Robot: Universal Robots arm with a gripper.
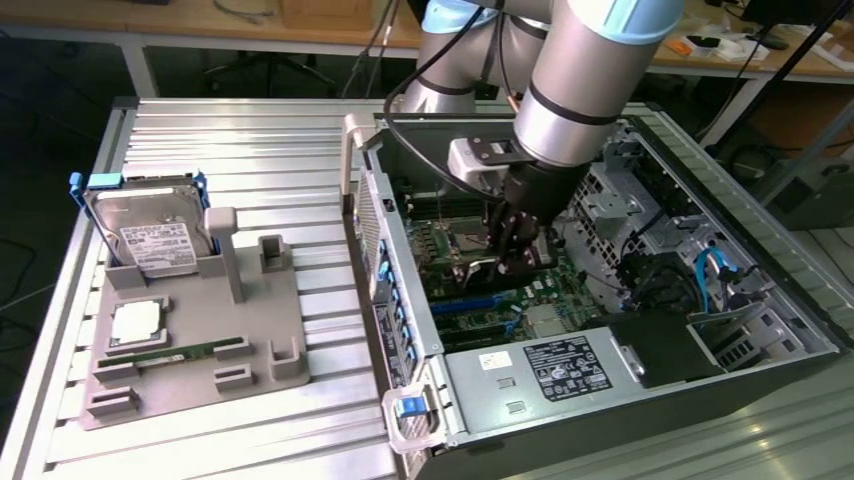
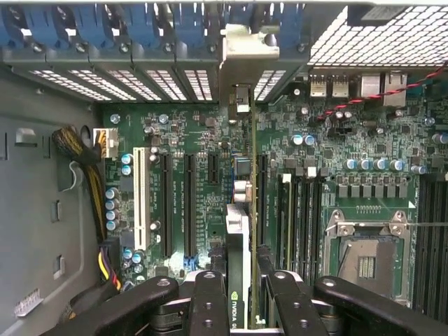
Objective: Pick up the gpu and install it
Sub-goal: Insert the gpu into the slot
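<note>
The gpu (image 2: 236,231) shows edge-on in the wrist view, a thin card with a green logo on its near end. It stands upright over the motherboard (image 2: 189,140), among the long expansion slots. Its silver end bracket (image 2: 248,50) lies against the row of rear slot openings. My gripper (image 2: 243,288) is shut on the card, one black finger on each face. I cannot tell whether the card's lower edge sits in a slot. In the exterior view my gripper (image 1: 514,255) reaches down into the open computer case (image 1: 400,300), above the board.
Yellow and black cables (image 2: 98,210) hang at the board's side and an empty CPU socket (image 2: 367,259) lies near the card. Outside the case, on the exterior view's left, a grey holder (image 1: 200,350) carries a hard drive (image 1: 154,235), a chip (image 1: 138,322) and a memory stick (image 1: 180,352).
</note>
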